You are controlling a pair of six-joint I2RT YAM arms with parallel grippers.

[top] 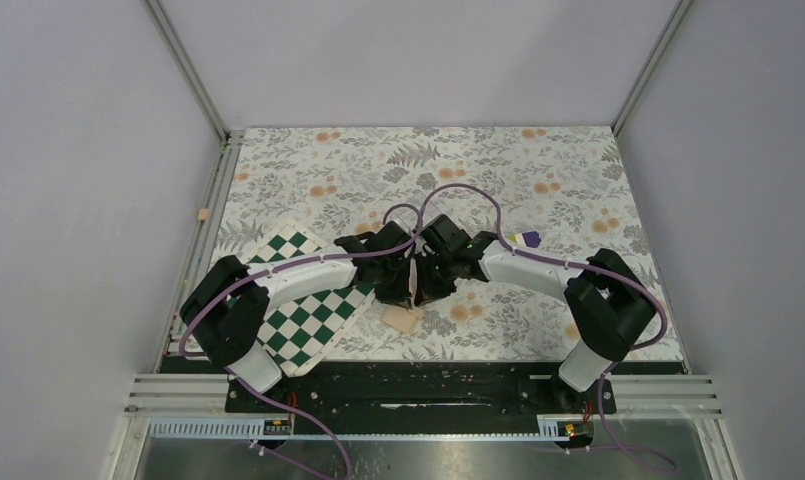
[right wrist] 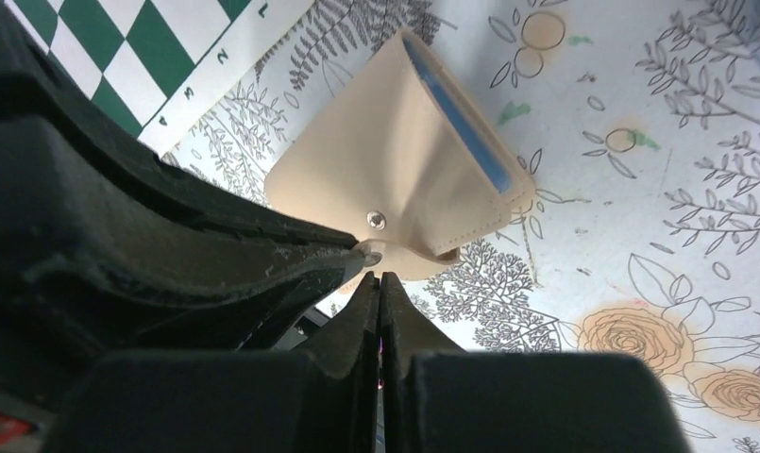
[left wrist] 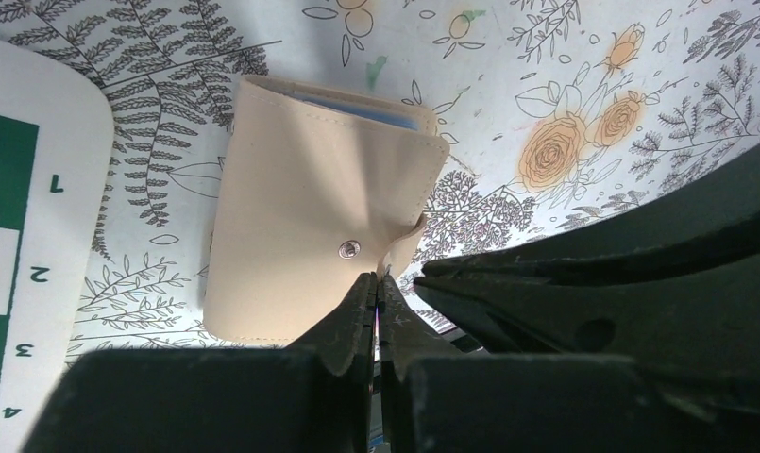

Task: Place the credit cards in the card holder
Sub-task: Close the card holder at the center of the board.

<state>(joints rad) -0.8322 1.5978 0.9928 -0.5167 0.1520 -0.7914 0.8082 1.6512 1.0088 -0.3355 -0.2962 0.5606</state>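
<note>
Card holder [left wrist: 310,217]: folded shut, tan, lying flat on the floral surface [top: 538,170] just in front of the arm bases, right of the chequered board [top: 308,310]. Top view shows only a small tan patch under the meeting wrists. Wrist views show a metal snap [left wrist: 348,248], stitched edges, the clasp tab curling off one side and a strip of a light blue card at the open edge. One card visible inside. Left gripper [left wrist: 377,280]: fingers pressed together, hair-thin slit, tips over the clasp tab; can't tell if anything sits in the slit. Right gripper [right wrist: 380,278]: same, closed tight, tips just beside the left gripper's, above the tab.
</note>
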